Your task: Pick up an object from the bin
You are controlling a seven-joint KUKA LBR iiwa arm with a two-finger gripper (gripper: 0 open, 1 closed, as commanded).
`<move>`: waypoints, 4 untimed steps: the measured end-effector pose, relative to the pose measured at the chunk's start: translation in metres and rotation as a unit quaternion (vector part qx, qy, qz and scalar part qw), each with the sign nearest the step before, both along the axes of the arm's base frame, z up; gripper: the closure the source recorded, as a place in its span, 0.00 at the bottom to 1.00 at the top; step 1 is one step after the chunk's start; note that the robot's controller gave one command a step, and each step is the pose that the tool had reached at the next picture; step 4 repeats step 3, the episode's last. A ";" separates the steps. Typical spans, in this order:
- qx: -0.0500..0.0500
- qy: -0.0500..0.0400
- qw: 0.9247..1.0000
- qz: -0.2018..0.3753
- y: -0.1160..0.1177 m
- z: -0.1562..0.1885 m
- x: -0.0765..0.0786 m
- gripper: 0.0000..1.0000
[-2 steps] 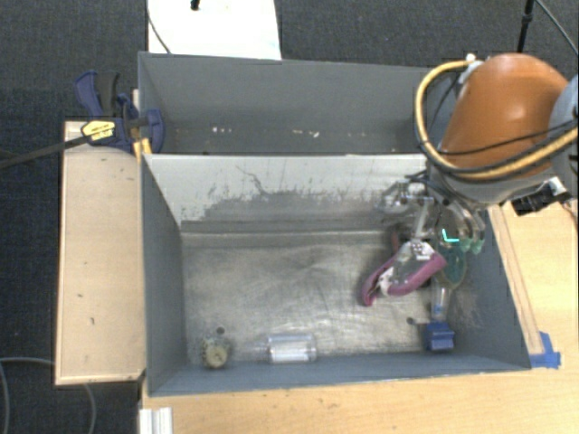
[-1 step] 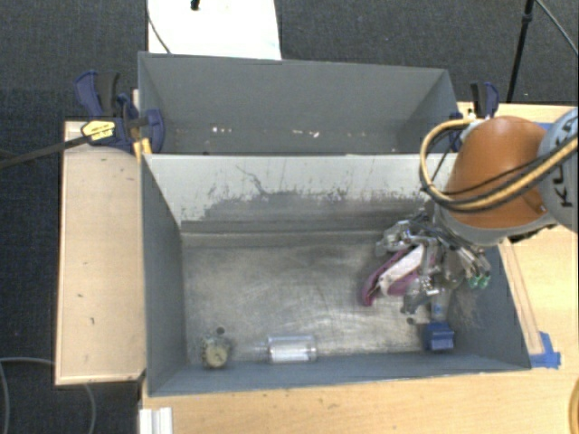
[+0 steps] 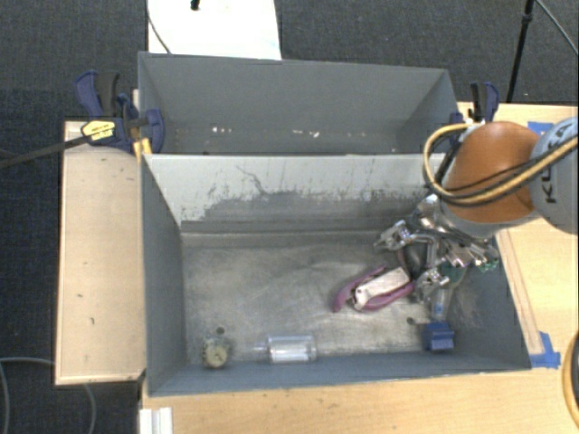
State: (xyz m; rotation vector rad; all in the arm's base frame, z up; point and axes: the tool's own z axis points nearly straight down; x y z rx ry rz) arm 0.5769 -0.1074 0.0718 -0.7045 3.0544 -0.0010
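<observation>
Grey bin floor (image 3: pixel 271 274) — jaws just beside purple-and-white object (image 3: pixel 375 290), right side

Contents of grey metal bin (image 3: pixel 163 269): four loose items, one of each kind.
- Purple-and-white curved piece (image 3: pixel 373 290): 1. Taken as reference.
- Small blue block (image 3: pixel 439 337): 1, near the reference piece's view-right end, on the front-wall side.
- Clear plastic tube (image 3: pixel 289 349): 1, lying flat, view-left of the reference piece and nearer the front.
- Small round olive-drab object (image 3: pixel 215 353): 1, farthest view-left of the reference piece.
</observation>
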 end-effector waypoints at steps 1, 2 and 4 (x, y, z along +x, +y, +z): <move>-0.001 0.000 0.999 0.052 0.049 0.001 -0.011 0.00; -0.001 -0.002 0.999 0.049 0.047 0.003 -0.009 1.00; -0.001 -0.001 0.999 0.038 0.030 0.145 0.002 1.00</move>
